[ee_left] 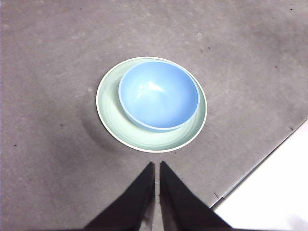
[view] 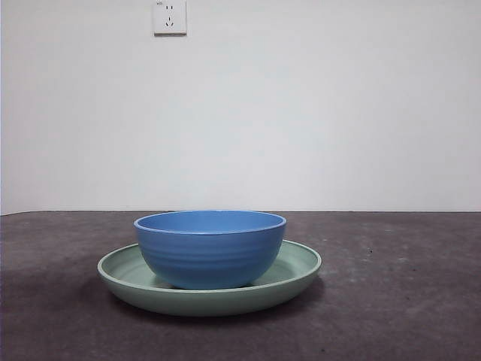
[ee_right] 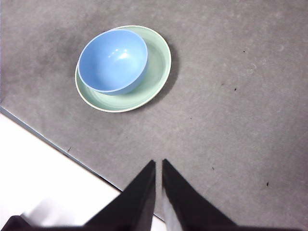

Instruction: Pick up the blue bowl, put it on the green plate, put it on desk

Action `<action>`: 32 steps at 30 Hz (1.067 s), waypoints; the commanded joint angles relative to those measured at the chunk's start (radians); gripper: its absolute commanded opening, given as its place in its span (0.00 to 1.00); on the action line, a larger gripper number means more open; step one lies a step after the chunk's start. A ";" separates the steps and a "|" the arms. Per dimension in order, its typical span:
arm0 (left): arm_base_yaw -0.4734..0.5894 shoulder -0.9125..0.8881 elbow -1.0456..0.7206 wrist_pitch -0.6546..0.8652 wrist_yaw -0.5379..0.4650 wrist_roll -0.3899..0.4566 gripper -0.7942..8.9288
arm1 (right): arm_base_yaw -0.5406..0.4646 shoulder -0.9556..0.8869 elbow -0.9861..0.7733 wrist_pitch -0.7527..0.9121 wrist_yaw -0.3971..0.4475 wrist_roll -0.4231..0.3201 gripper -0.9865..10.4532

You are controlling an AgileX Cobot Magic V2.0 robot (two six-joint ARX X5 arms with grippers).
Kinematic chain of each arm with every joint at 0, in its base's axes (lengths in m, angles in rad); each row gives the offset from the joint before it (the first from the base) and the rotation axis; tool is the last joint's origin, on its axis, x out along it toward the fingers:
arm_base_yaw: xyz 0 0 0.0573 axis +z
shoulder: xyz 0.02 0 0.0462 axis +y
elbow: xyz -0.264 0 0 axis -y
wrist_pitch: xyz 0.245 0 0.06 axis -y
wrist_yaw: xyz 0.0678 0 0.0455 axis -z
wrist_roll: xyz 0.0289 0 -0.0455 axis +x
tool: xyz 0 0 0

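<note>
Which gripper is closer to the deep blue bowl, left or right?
Left, apparently. The left gripper hangs just off the pale green plate holding the deep blue bowl; the right gripper hangs farther back, near the desk edge.

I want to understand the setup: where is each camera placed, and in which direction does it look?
Front view: low, at desk height, looking level at the blue bowl sitting in the green plate; no arm shows.
Left wrist view: above, looking down; left tool shut.
Right wrist view: above, looking down; right tool shut.
All views share bowl and plate.
</note>
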 commanded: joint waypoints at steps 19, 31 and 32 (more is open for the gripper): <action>0.611 -0.299 -0.553 0.624 0.048 0.087 0.10 | 0.006 0.003 0.016 0.010 0.000 -0.009 0.10; 0.751 -0.494 -0.904 0.866 0.011 0.076 0.10 | 0.006 0.003 0.016 0.010 0.000 -0.008 0.10; 0.759 -0.504 -0.914 0.866 0.011 0.076 0.10 | 0.006 0.003 0.016 0.010 0.000 -0.009 0.10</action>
